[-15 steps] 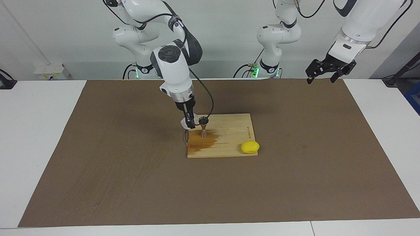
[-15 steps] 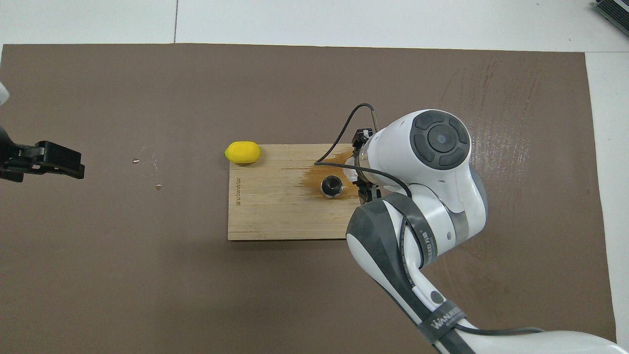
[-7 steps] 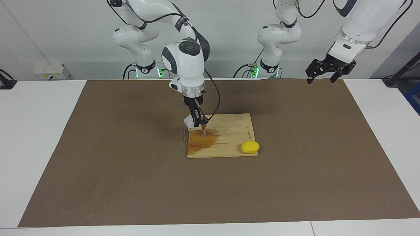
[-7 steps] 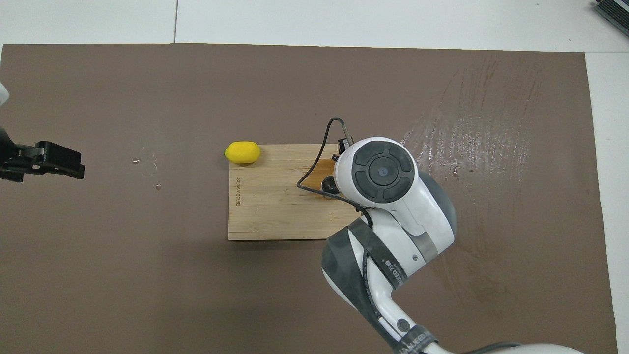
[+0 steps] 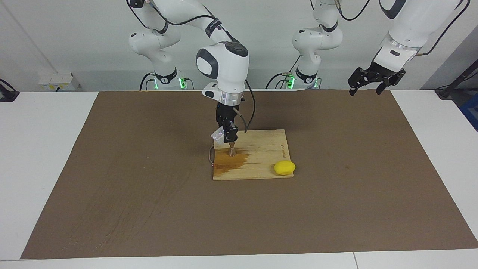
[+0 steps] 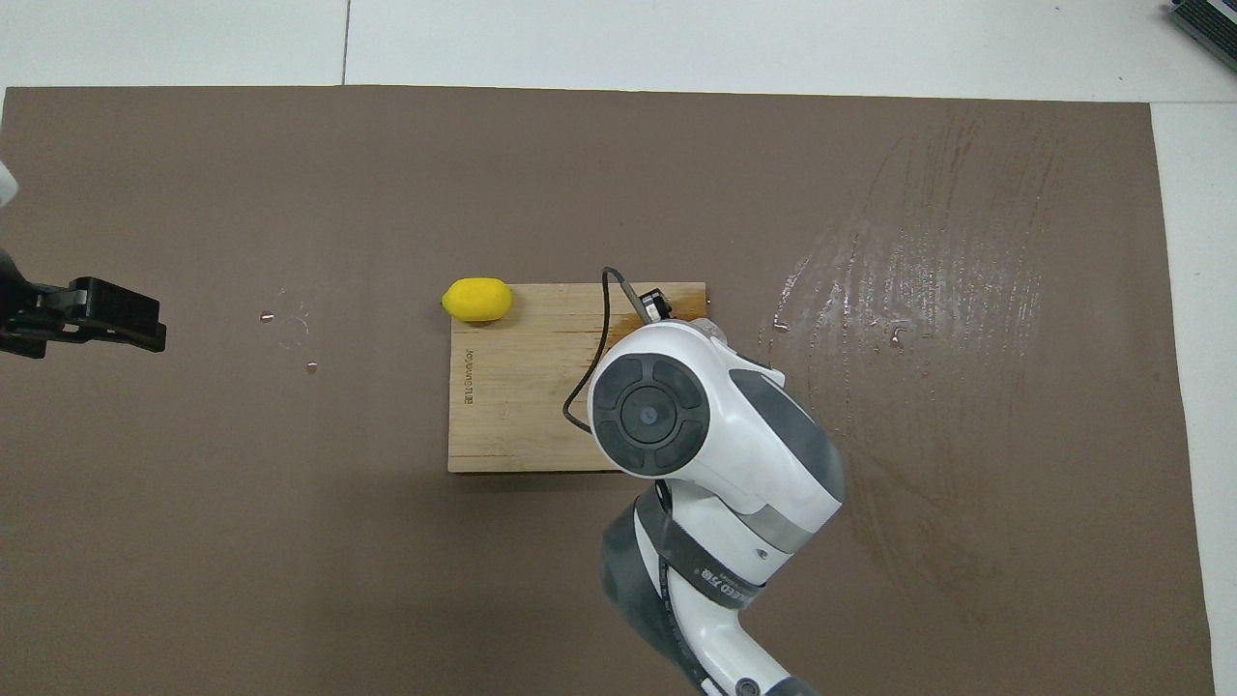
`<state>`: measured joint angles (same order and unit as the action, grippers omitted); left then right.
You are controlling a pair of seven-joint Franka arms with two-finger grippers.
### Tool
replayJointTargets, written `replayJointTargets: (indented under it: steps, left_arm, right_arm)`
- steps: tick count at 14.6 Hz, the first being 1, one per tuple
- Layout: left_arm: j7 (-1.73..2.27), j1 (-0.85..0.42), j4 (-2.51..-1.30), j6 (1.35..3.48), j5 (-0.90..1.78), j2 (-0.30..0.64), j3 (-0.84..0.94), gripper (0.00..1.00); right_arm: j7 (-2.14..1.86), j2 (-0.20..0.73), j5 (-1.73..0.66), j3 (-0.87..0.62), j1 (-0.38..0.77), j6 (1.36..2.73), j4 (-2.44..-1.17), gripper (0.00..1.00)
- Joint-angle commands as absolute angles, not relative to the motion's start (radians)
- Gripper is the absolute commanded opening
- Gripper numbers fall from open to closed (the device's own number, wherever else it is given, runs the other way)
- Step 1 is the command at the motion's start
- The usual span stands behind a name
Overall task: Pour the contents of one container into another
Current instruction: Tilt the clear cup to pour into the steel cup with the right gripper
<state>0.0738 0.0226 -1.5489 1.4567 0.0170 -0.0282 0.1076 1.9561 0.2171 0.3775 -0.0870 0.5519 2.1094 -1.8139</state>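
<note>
Because the right hand (image 5: 228, 137), grasping the tilted clear cup (image 5: 218, 134), hangs over the steel jigger (image 5: 232, 150), its contents can fall inside; the left hand (image 5: 373, 79) waits released.

Jigger (image 5: 232, 150) top hidden by end effector (image 5: 226, 136)

facing: high, across table, toward robots | overhead: steeply down, robots' end | shared: wooden board (image 5: 257, 157) (image 6: 522, 406)

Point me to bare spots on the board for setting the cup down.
Free: the dry board between the jigger and the lemon. Crowded: the stained corner where the right gripper holds the clear cup over the jigger. The left gripper waits at the mat's edge.
</note>
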Motion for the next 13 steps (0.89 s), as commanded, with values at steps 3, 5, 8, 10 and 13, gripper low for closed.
replayJointTargets:
  steps: [3,5,8,10,13]
  left_arm:
    - [0.069,0.041,-1.56,1.445,0.031,-0.044,0.115,1.0]
    - [0.069,0.041,-1.56,1.445,0.031,-0.044,0.117,1.0]
    - [0.069,0.041,-1.56,1.445,0.031,-0.044,0.115,1.0]
    - [0.069,0.041,-1.56,1.445,0.031,-0.044,0.115,1.0]
    - [0.068,0.041,-1.56,1.445,0.031,-0.044,0.115,1.0]
  right_arm:
    - [1.986,0.179,0.483,-0.087,0.581,2.086,-1.848,0.0]
    - [1.987,0.172,0.527,-0.089,0.592,2.085,-1.856,0.0]
    - [1.985,0.163,0.587,-0.089,0.604,2.086,-1.867,0.0]
    - [1.985,0.16,0.623,-0.091,0.606,2.086,-1.871,0.0]
    - [1.982,0.156,0.632,-0.091,0.617,2.085,-1.873,0.0]
